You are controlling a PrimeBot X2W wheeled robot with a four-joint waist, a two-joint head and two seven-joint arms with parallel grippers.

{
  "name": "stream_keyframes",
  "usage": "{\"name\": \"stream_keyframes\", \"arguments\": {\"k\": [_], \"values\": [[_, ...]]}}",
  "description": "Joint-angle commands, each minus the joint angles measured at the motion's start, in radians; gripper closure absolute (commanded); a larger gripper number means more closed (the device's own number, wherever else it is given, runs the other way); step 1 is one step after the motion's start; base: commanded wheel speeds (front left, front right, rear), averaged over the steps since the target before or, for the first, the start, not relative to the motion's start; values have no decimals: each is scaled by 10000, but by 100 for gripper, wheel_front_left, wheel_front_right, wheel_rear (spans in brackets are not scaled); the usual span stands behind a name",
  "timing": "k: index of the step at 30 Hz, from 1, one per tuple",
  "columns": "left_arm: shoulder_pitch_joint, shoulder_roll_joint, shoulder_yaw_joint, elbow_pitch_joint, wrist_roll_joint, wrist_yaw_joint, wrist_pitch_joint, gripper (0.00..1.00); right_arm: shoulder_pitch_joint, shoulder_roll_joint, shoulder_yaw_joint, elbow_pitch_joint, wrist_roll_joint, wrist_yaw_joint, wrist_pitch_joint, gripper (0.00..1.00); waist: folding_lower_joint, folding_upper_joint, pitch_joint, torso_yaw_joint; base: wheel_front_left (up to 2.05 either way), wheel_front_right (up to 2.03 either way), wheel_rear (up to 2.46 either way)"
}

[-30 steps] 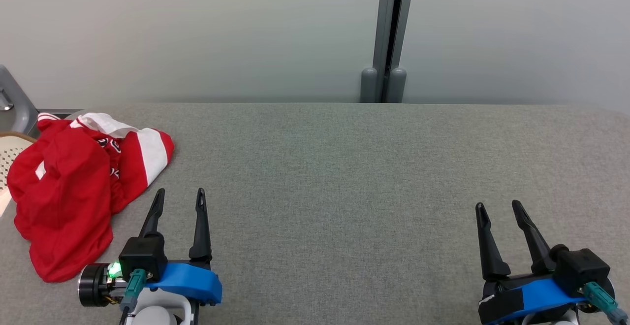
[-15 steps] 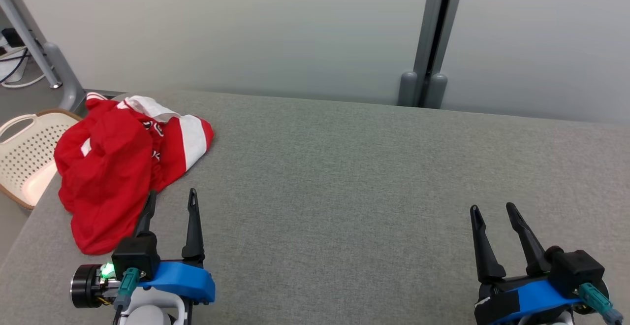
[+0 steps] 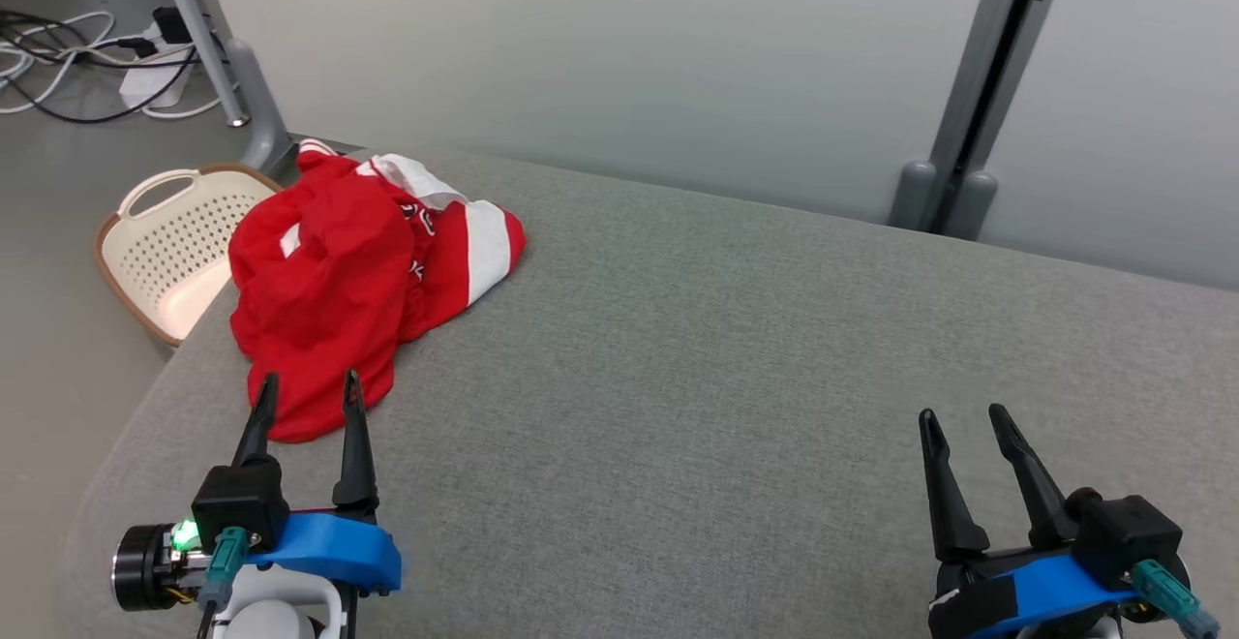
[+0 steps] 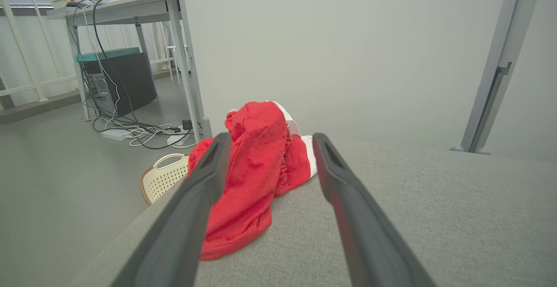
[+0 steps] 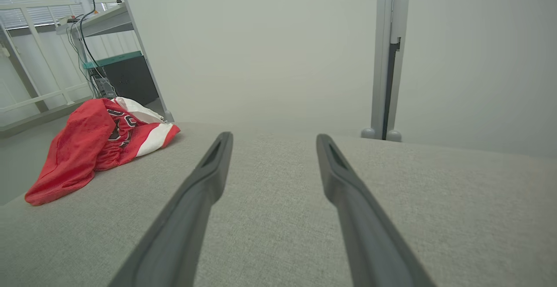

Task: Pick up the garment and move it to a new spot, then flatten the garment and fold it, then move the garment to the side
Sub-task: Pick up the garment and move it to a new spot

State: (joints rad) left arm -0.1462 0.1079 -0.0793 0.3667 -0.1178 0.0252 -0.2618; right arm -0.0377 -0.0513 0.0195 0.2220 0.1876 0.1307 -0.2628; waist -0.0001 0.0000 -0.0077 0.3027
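A crumpled red garment (image 3: 339,281) with white stripes lies heaped on the grey padded table (image 3: 697,349) near its far left corner. My left gripper (image 3: 308,389) stands open just short of the heap's near edge, its fingertips over the red cloth in the head view. Through the left wrist view the garment (image 4: 252,178) sits ahead between the open fingers, apart from them. My right gripper (image 3: 960,416) is open over bare table at the lower right, holding nothing. In the right wrist view the garment (image 5: 95,148) lies far to the left.
A cream perforated basket (image 3: 174,242) with a brown rim stands on the floor beside the table's left edge. Cables and a power strip (image 3: 145,82) lie on the floor behind it. A grey partition post (image 3: 968,136) rises behind the table. The table's left corner is rounded.
The head camera has turned left, so the garment and basket have shifted right in view. My left gripper is still short of the garment's near edge. Both grippers stay open.
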Motion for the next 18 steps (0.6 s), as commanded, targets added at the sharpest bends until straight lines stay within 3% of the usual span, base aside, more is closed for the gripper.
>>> {"name": "stream_keyframes", "arguments": {"k": [1, 18], "values": [[1, 50, 18, -17, -33, -5, -50, 0, -30, 4, 16, 35, 72, 1, -31, 0, 1, 0, 98, 185, 0, 0, 0], [87, 135, 326, -207, -216, 87, -49, 0, -137, 6, 241, 94, 114, 1, -31, 0, 1, 0, 283, 1423, 0, 0, 0]]}}
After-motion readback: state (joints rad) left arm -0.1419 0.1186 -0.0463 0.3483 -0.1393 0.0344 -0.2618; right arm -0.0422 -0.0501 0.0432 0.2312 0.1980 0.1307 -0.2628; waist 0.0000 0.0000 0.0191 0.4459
